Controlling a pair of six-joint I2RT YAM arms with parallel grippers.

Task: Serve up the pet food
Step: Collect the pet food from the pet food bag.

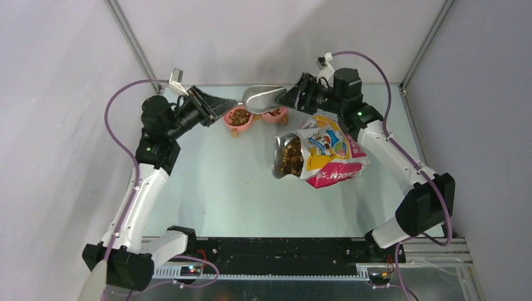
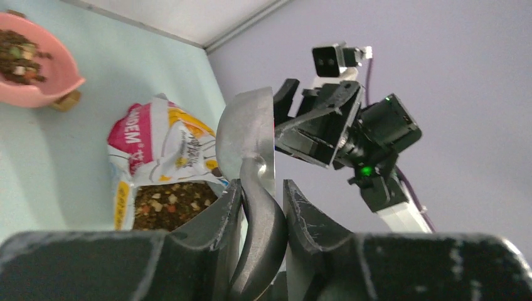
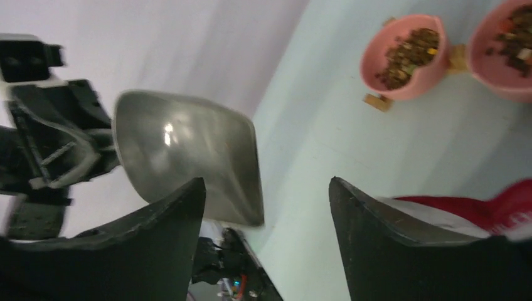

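Observation:
Pet food fills two pink bowls (image 1: 239, 116) (image 1: 275, 112) at the back of the table and shows in the open mouth (image 1: 290, 157) of the printed bag (image 1: 329, 150) lying on its side. The grey metal scoop (image 1: 260, 97) hangs above the bowls, its bowl empty. My left gripper (image 2: 262, 194) is shut on the scoop's handle (image 2: 266, 219), which touches both fingers. My right gripper (image 3: 266, 188) stands open just right of the scoop (image 3: 188, 150), with nothing between its fingers. In the top view my left gripper (image 1: 232, 105) and right gripper (image 1: 283, 100) face each other across the scoop.
Both bowls sit on a small wooden stand (image 1: 234, 132). The bag (image 2: 157, 141) lies right of centre, its mouth toward the left. Grey enclosure walls with metal frame posts (image 1: 135, 47) close in the back and both sides.

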